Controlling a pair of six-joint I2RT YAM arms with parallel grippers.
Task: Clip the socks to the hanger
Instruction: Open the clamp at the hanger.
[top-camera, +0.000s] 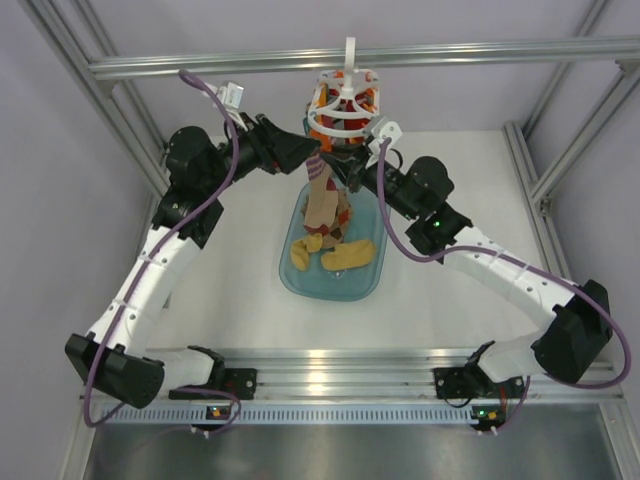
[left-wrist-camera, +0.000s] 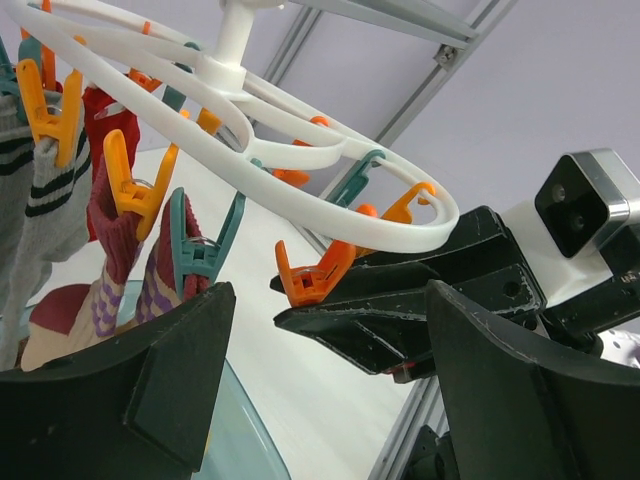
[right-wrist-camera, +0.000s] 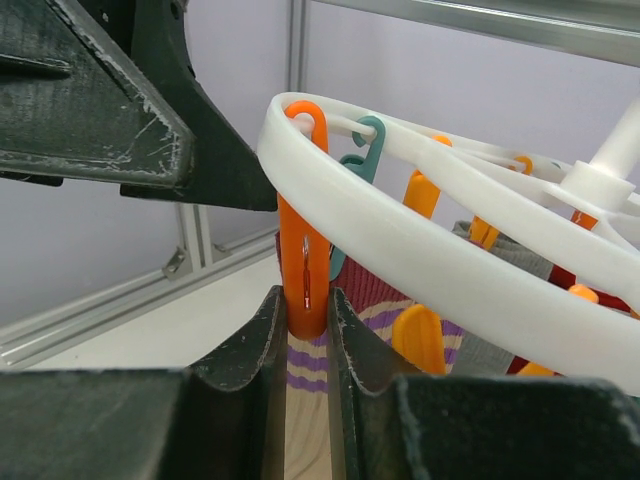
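Observation:
The white ring hanger (top-camera: 345, 100) hangs by its hook from the frame bar, with orange and teal clips around its rings (left-wrist-camera: 300, 150). Several socks (top-camera: 325, 195) hang clipped below it: a grey striped one (left-wrist-camera: 40, 200), a red one (left-wrist-camera: 108, 215) and a purple-striped one (right-wrist-camera: 305, 365). My right gripper (right-wrist-camera: 307, 320) is shut on an orange clip (right-wrist-camera: 305, 265) at the outer ring (right-wrist-camera: 420, 230); the left wrist view shows that clip (left-wrist-camera: 315, 272) spread with nothing in it. My left gripper (left-wrist-camera: 330, 400) (top-camera: 305, 155) is open and empty, just left of the hanger.
A translucent blue tray (top-camera: 295, 285) lies on the white table under the hanger, with two mustard yellow socks (top-camera: 348, 255) in it. Aluminium frame bars (top-camera: 200, 65) run overhead and along the sides. The two grippers are close together beneath the rings.

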